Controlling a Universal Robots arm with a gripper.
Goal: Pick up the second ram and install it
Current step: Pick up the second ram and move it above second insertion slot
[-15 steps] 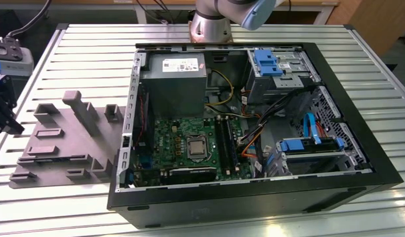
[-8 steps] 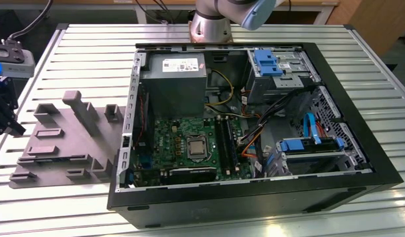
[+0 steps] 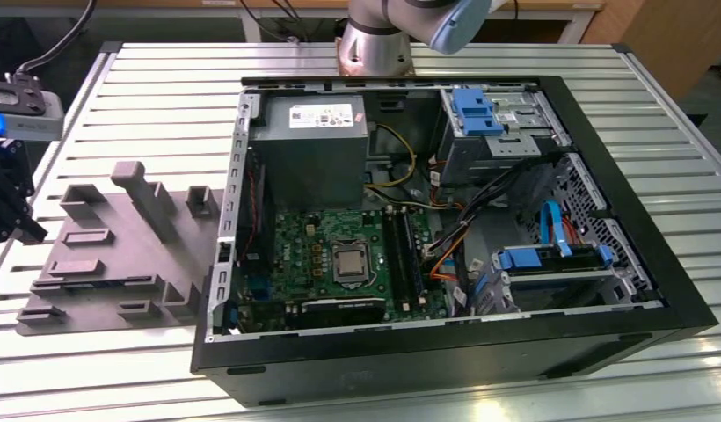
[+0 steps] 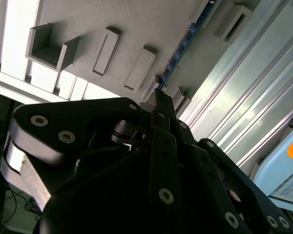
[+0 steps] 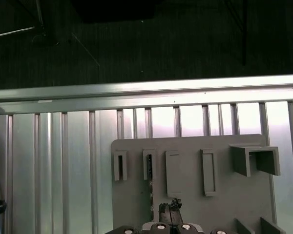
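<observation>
Ram (image 4: 182, 48) in grey tray (image 5: 195, 214) on slatted aluminium table (image 5: 49, 170), dark floor (image 5: 161, 44) beyond

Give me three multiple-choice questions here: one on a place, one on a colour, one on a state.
1. Where is the long, narrow, dark memory stick?
A) on the grey moulded plastic tray
B) in a board slot
C) on the bare table

2. What colour is the circuit board inside the black metal computer case?
A) red
B) green
C) white

3. The case is:
A) shut by a panel
B) open, insides showing
C) wrapped in foil

Answers:
1 A, it sits on the tray by the gripper.
2 B, the board is green.
3 B, the board shows through the open side.
</observation>
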